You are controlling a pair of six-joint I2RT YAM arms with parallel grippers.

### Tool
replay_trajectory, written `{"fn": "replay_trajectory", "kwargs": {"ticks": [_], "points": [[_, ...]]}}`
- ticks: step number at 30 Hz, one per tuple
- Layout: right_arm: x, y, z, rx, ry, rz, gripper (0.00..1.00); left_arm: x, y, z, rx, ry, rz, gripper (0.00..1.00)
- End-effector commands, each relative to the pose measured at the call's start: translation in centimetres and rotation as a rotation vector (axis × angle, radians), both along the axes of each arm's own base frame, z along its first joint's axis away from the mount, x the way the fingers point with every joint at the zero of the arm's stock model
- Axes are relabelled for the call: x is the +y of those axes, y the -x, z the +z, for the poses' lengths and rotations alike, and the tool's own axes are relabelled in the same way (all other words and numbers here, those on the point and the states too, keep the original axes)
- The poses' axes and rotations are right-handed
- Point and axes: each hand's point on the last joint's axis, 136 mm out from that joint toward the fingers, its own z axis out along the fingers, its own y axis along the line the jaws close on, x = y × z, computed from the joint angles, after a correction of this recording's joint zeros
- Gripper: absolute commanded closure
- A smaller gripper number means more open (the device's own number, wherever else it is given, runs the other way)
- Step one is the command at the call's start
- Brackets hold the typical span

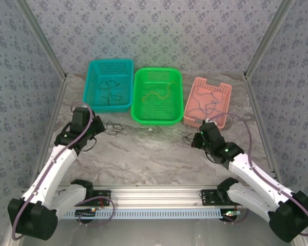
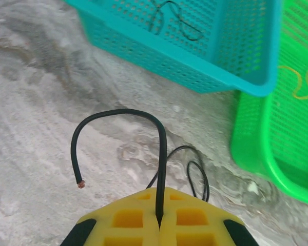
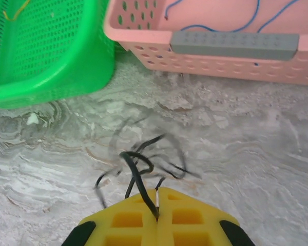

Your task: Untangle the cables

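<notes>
Marbled grey tabletop (image 1: 154,164) between patterned walls (image 1: 159,25), seen from above: the white left arm (image 1: 54,169) and right arm (image 1: 251,171) reach toward three baskets in a row, a teal basket (image 1: 108,106), a green basket (image 1: 156,120) and a pink basket (image 1: 212,82). The overhead camera shows dark cables (image 1: 109,92) lying in the teal one, a single yellow-orange cable (image 1: 159,94) in the green, and blue and purplish cables (image 1: 208,102) looped in the pink. Their number is hard to count from that height.

The wrist close-ups tell what the overhead cannot. The left gripper (image 2: 159,220) has its yellow fingers pressed together on one black cable (image 2: 163,154), which arches over the table in front of the teal basket to a bare copper tip (image 2: 80,183). A second thin black loop (image 2: 197,174) lies on the marble behind it. The right gripper (image 3: 156,215), likewise closed, appears to pinch a strand of a black tangle (image 3: 143,164) hanging over the table before the green and pink baskets; blur leaves the strand count unclear. One grey bar (image 3: 235,44) sits on the pink basket's rim.
</notes>
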Motion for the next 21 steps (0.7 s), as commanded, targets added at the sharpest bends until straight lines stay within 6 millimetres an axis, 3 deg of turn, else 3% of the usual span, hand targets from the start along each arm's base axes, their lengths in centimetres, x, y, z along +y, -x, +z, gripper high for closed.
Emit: {"fn": "replay_trajectory", "kwargs": {"ticks": [1, 2, 5, 8, 10, 13, 16, 18, 21], "points": [[0.2, 1.4, -1.9, 0.096, 0.02, 0.066, 1.0, -2.2, -0.1, 3.4, -0.098, 0.041, -0.146, 1.0], [0.3, 1.3, -2.0, 0.107, 0.023, 0.068, 0.98, -2.6, 0.0, 3.8, -0.111, 0.044, -0.173, 1.0], [0.6, 1.1, -1.2, 0.099, 0.015, 0.067, 0.75, -3.9, 0.4, 5.0, -0.143, 0.082, -0.255, 1.0], [1.8, 1.2, 1.4, 0.026, 0.012, 0.099, 0.58, -5.4, 1.0, 5.6, -0.166, 0.128, -0.333, 1.0], [3.4, 1.3, 3.6, -0.026, 0.024, 0.15, 0.54, -6.2, 1.4, 5.9, -0.186, 0.14, -0.374, 1.0], [6.9, 1.6, 6.9, -0.085, 0.02, 0.272, 0.5, -7.7, 2.3, 6.4, -0.23, 0.16, -0.467, 1.0], [11.9, 1.9, 9.2, -0.062, -0.053, 0.458, 0.46, -9.3, 3.6, 7.0, -0.279, 0.166, -0.57, 1.0], [15.2, 2.0, 9.8, -0.005, -0.103, 0.58, 0.45, -10.4, 4.7, 7.4, -0.309, 0.164, -0.643, 1.0], [18.5, 2.2, 10.2, 0.051, -0.135, 0.737, 0.45, -12.3, 6.6, 7.8, -0.343, 0.169, -0.767, 1.0]]}}
